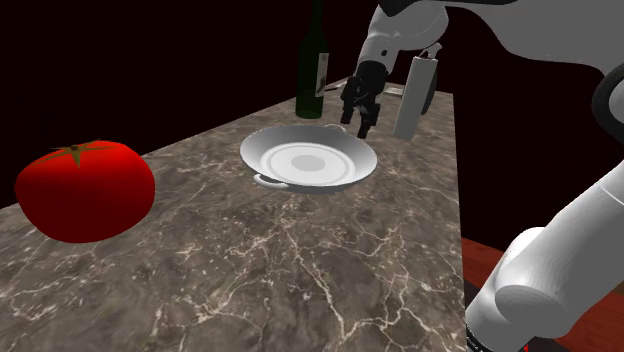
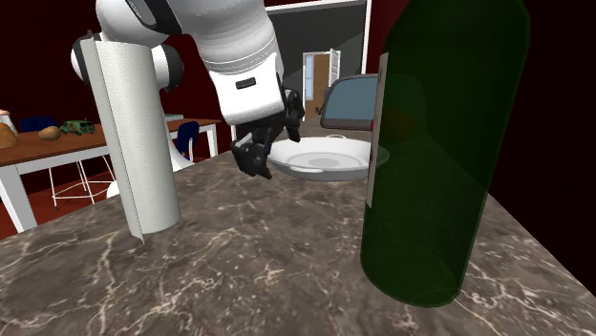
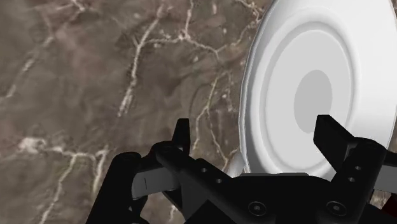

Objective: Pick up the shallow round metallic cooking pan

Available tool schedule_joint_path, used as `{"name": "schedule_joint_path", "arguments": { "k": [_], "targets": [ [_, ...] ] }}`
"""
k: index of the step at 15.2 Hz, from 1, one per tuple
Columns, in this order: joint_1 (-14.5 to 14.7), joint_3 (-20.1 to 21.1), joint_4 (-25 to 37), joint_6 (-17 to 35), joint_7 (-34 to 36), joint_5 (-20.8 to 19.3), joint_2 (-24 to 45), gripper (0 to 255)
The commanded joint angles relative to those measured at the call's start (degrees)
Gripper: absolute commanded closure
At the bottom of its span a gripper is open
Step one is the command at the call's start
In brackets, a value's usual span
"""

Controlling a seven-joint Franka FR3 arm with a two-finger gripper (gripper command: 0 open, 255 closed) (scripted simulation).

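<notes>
Altogether the counter [image 1: 300,270] held one pale pan [image 1: 308,160], one tomato [image 1: 85,190], one green bottle [image 1: 312,70], one white roll [image 1: 415,95]; the gripper [image 1: 358,125] hung open at the pan's rim.

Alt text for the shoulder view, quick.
The black two-finger end effector hangs open at the far rim of the shallow round white pan on the brown marble counter. A dark green bottle and a tall white cylinder stand behind it; a red tomato sits at the view's left.
</notes>
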Motion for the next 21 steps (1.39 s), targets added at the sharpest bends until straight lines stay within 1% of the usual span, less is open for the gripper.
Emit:
{"name": "schedule_joint_path", "arguments": {
  "k": [1,2,11,21],
  "targets": [
    [0.0,0.0,-0.7,0.6,-0.3,-0.1,-0.1,0],
    [0.0,0.1,-1.0,0.6,-0.3,-0.1,-0.4,255],
    [0.0,0.0,-0.7,0.6,-0.3,-0.1,-0.1,255],
    [0.0,-0.6,8.9,-6.3,3.2,1.3,1.9,255]
  ]
}}
